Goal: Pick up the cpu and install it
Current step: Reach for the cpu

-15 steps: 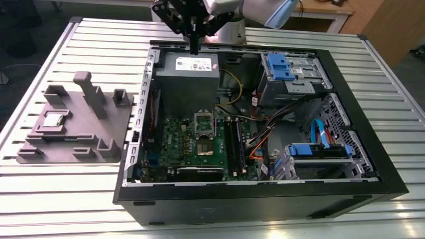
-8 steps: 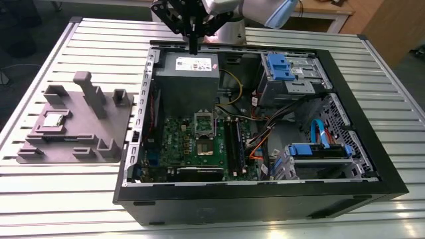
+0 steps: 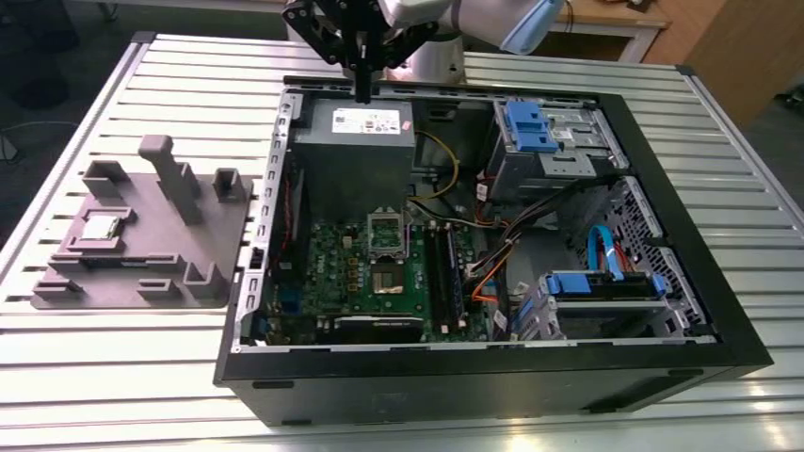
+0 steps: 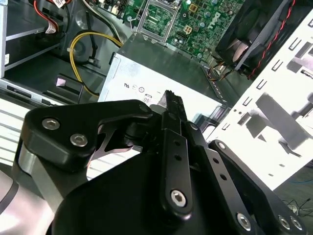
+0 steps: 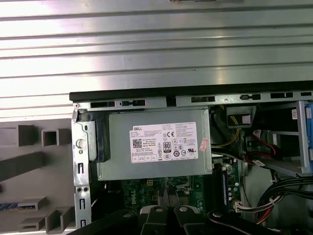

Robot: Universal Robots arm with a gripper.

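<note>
The hand (image 3: pixel 364 94) (image 4: pixel 172 100) hangs narrow, its black fingers (image 4: pixel 171 147) drawn together into one thin bar with nothing visible between them. It carries nothing. In the exterior view it points straight down over the far rim of the open computer case (image 3: pixel 503 377), just above the grey power supply (image 3: pixel 361 132) (image 5: pixel 156 147). Whether the tips touch that box cannot be told. In the second wrist view one finger covers the other, so the closing line itself is hidden.

Below the power supply lies the green motherboard (image 3: pixel 364 282), with the metal-framed socket (image 3: pixel 391 279) near its middle. In the first wrist view the power supply hides most of this board. Cables and blue drive brackets (image 3: pixel 603 282) crowd the case toward the exterior view's right.

The cpu (image 3: pixel 101 228) is well apart from the hand, outside the case toward the exterior view's left. It lies flat in a recess of the grey plate (image 3: pixel 188 273), its silver top facing up. It is square, so no long axis shows; its edges run roughly in line with the plate's edges. Fine detail on it is too small to make out. Upright posts on the plate stand near it. The plate's edge is cut off in the first wrist view. Plate and case both rest on the slatted metal counter (image 3: pixel 126 377).
</note>
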